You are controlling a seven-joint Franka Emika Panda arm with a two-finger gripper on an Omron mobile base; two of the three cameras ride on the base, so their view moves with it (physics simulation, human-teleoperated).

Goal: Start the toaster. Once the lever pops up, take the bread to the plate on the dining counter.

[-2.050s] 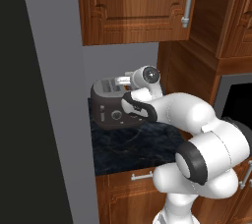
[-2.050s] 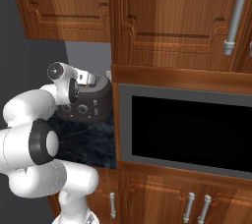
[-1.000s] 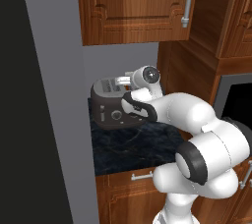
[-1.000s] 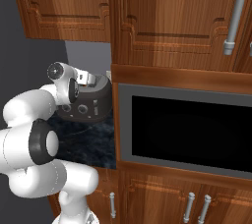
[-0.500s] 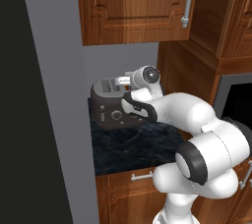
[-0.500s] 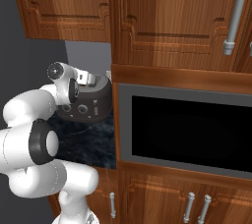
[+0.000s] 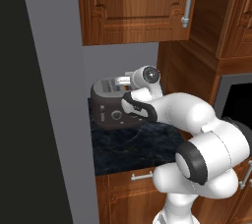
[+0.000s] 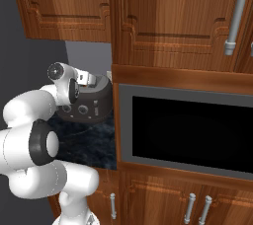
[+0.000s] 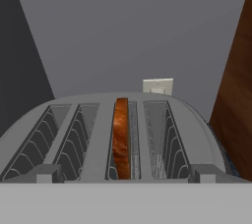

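Gripper (image 7: 120, 80): over the toaster's near edge, jaws spread fully, nothing held
Toaster (image 9: 98, 134): on the dark-topped counter (image 7: 133, 144), four slots face the hand
Bread (image 9: 121, 137): upright in the third slot from the left, top edge showing
Next move: likely centre the fingers astride that crust, descend straight, close on both faces
Wall outlet (image 9: 158, 86): behind the toaster

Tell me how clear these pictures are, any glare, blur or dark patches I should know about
Hand view: sharp and evenly lit, no glare; the bread stands crisp in the toaster, whose near edge is hidden by the gripper's pale body at the frame's bottom. Left base view: a flat black area at the left edge shows no detail; the counter under the cabinets is dim. Right base view: the oven window is near black, without reflections.
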